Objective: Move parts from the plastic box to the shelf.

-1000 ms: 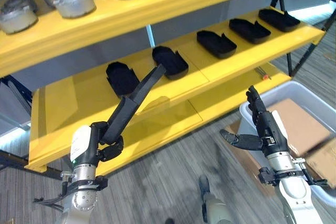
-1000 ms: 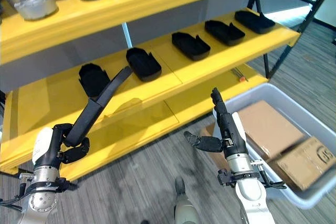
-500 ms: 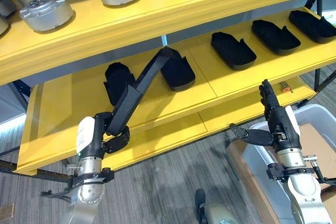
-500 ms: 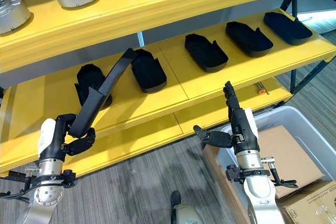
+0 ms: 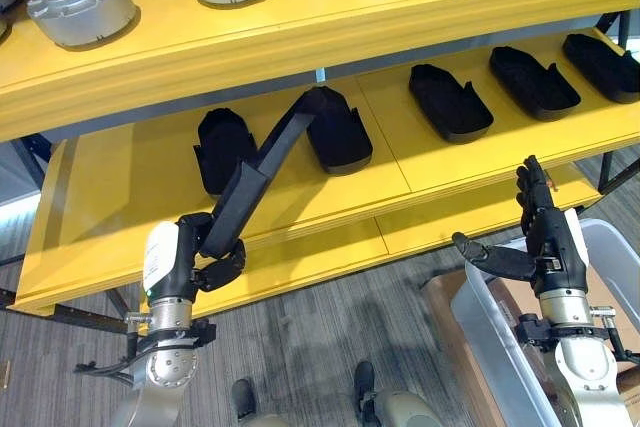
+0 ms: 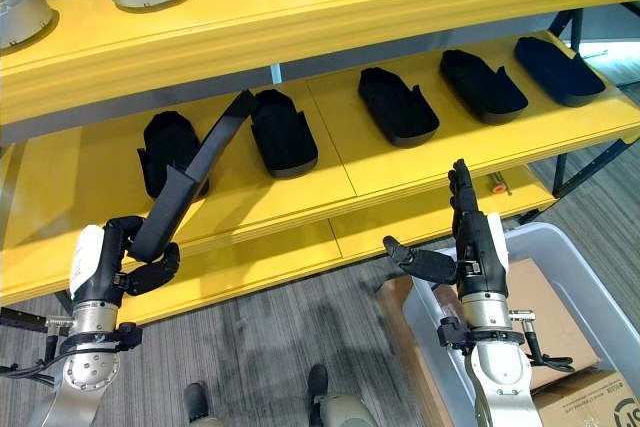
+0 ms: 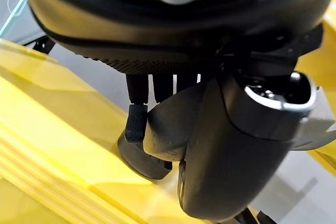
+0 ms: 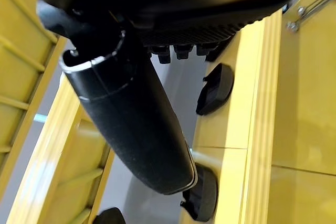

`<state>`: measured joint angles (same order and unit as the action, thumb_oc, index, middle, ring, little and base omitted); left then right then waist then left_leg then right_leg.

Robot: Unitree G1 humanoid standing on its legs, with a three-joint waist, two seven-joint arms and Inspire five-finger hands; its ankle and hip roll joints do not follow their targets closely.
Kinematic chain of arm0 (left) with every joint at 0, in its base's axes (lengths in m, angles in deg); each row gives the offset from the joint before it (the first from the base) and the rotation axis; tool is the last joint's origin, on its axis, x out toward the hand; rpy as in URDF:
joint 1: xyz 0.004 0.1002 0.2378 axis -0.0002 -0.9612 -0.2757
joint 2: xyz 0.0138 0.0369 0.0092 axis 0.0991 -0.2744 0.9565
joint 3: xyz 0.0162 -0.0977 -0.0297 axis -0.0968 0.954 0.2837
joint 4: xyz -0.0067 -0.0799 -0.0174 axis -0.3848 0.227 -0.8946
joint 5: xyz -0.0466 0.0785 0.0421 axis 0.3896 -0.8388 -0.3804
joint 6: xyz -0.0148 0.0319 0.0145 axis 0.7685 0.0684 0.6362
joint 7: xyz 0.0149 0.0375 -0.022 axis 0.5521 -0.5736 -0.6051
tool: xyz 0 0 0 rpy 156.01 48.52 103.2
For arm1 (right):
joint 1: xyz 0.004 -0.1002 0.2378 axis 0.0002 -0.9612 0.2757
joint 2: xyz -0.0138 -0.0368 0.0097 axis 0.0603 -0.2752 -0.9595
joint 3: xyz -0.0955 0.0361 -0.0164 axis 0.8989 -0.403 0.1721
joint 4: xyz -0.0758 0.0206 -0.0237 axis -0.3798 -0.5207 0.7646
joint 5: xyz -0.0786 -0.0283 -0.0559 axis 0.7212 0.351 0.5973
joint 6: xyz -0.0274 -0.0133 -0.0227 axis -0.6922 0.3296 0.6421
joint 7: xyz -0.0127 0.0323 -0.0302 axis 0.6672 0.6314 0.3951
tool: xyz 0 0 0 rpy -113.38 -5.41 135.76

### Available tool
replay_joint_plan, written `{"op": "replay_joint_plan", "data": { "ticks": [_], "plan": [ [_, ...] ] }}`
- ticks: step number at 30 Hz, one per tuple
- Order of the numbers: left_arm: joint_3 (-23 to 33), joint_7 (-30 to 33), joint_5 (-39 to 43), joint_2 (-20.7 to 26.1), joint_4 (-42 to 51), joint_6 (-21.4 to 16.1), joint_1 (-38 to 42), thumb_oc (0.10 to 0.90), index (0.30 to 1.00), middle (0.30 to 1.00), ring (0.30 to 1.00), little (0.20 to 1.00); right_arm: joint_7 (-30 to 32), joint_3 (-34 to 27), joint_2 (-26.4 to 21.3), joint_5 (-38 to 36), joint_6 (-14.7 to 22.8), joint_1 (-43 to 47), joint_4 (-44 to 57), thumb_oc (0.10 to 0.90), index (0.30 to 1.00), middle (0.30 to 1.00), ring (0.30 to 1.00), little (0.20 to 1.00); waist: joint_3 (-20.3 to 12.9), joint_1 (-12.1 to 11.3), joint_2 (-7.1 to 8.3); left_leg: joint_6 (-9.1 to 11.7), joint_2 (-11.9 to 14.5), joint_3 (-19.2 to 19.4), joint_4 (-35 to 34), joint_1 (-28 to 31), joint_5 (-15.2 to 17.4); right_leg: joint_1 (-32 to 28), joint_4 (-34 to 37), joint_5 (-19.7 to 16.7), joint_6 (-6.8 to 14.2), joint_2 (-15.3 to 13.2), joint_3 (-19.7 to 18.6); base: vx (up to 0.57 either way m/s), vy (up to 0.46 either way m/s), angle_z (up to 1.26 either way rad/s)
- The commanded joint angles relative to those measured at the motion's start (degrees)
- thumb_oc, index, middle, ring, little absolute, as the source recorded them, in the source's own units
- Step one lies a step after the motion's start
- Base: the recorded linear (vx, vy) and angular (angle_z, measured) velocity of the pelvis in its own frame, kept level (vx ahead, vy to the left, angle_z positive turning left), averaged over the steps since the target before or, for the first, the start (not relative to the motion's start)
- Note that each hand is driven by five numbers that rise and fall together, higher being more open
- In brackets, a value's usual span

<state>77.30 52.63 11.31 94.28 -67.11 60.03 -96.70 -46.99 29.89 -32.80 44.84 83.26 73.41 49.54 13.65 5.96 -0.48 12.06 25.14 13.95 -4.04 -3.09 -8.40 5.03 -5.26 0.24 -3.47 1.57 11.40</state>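
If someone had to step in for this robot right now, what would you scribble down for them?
Left hand: fingers curled round a long black part, raised, its far end over the middle shelf between two parts lying there.
Right hand: open and holding nothing, above the plastic box.
Done: five black parts lie in a row on the middle shelf; round metal parts sit on the shelf above.
Left: set down the held part, probably in the free space on that shelf, then go back to the box. The box shows cardboard; I cannot tell if parts remain in it.
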Motion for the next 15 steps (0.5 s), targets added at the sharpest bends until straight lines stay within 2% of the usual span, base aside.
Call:
{"op": "replay_joint_plan", "data": {
  "ticks": [1, 2, 3, 4, 6, 7, 9, 10, 15],
  "plan": [
    [6.27, 5.04, 0.57, 3.70, 8.94, -5.32, 2.08, 0.400, 0.300, 0.300, 0.300, 0.300, 1.44, -2.40, -2.27, 0.03, 7.32, 1.34, 5.90, 0.900, 1.000, 1.000, 1.000, 1.000, -4.44, 0.30, -1.18, -0.60, -1.87, 1.86, -0.96, 2.10, -6.21, -3.79, -0.07, 3.14, 7.61, -4.53, -3.91, 0.15, 0.279, -0.48],
    [6.15, 4.82, 0.35, 3.43, 9.06, -5.38, 1.44, 0.400, 0.300, 0.300, 0.300, 0.300, 1.20, -2.30, -1.88, 0.04, 6.99, 0.96, 5.83, 0.900, 1.000, 1.000, 1.000, 1.000, -4.94, -0.05, -1.36, -0.90, -2.67, 2.41, -0.96, 3.24, -4.30, -4.58, 0.23, 3.14, 8.20, -5.19, -4.14, 0.12, 0.244, -0.26],
    [6.17, 4.82, 0.34, 3.43, 9.08, -5.38, 1.41, 0.400, 0.300, 0.300, 0.300, 0.300, 1.20, -2.30, -1.87, 0.04, 6.98, 0.95, 5.86, 0.900, 1.000, 1.000, 1.000, 1.000, -4.93, -0.19, -1.36, -1.00, -2.66, 2.56, -0.96, 3.22, -4.42, -4.51, 0.36, 2.88, 8.19, -5.17, -4.28, 0.17, 0.375, -0.32],
    [5.79, 4.25, 0.79, 3.91, 9.66, -5.75, 1.56, 0.400, 0.300, 0.300, 0.300, 0.300, 1.06, -2.47, -0.90, 0.19, 6.56, 0.22, 5.99, 0.900, 1.000, 1.000, 1.000, 1.000, -5.69, -0.36, -1.12, -1.94, -4.71, 3.54, -0.96, 4.42, -3.02, -6.15, 1.55, 1.91, 9.61, -7.72, -4.42, 0.10, 0.281, -0.17],
    [5.53, 4.14, 0.81, 4.09, 9.75, -5.65, 1.66, 0.400, 0.300, 0.300, 0.300, 0.300, 1.11, -2.58, -0.62, 0.38, 6.26, -0.03, 5.95, 0.900, 1.000, 1.000, 1.000, 1.000, -5.71, -0.38, -0.74, -2.49, -5.73, 3.84, -0.96, 4.89, -2.23, -6.91, 2.11, 1.61, 10.26, -8.95, -4.56, 0.11, 0.345, 0.04],
    [5.09, 3.98, 0.96, 4.43, 9.55, -5.48, 2.16, 0.400, 0.300, 0.300, 0.300, 0.300, 1.16, -2.74, -0.19, 0.94, 5.68, -0.11, 5.67, 0.900, 1.000, 1.000, 1.000, 1.000, -5.81, -0.40, -0.08, -3.41, -7.67, 4.18, -0.28, 5.40, -0.43, -7.83, 2.78, 0.69, 11.32, -11.11, -4.52, 0.08, 0.307, 0.08],
    [4.91, 3.88, 0.94, 4.73, 9.51, -5.46, 2.36, 0.400, 0.300, 0.300, 0.300, 0.300, 1.17, -2.80, 0.08, 1.24, 5.52, -0.01, 5.69, 0.900, 1.000, 1.000, 1.000, 1.000, -5.77, -0.46, 0.48, -3.87, -8.67, 4.24, 0.62, 5.31, 0.52, -8.36, 3.29, 0.18, 11.88, -12.26, -4.65, 0.05, 0.289, 0.11],
    [4.89, 3.91, 0.65, 5.30, 9.36, -5.41, 2.62, 0.400, 0.300, 0.300, 0.300, 0.300, 0.91, -2.97, 0.54, 1.56, 5.18, 0.16, 5.70, 0.900, 1.000, 1.000, 1.000, 1.000, -6.04, -0.54, 1.13, -4.78, -10.28, 4.35, 1.86, 5.10, 2.53, -8.57, 3.85, -0.76, 12.89, -14.19, -4.82, 0.04, 0.292, 0.14],
    [5.72, 4.15, 0.51, 6.24, 9.37, -4.91, 2.89, 0.400, 0.300, 0.300, 0.300, 0.300, 1.14, -2.93, 1.38, 2.88, 4.52, 0.70, 5.17, 0.900, 1.000, 1.000, 1.000, 1.000, -6.71, -1.26, 2.95, -6.52, -13.43, 4.27, 4.40, 4.08, 5.49, -8.50, 3.88, -2.34, 14.60, -17.53, -4.80, 0.02, 0.220, 0.07]
  ]
}}
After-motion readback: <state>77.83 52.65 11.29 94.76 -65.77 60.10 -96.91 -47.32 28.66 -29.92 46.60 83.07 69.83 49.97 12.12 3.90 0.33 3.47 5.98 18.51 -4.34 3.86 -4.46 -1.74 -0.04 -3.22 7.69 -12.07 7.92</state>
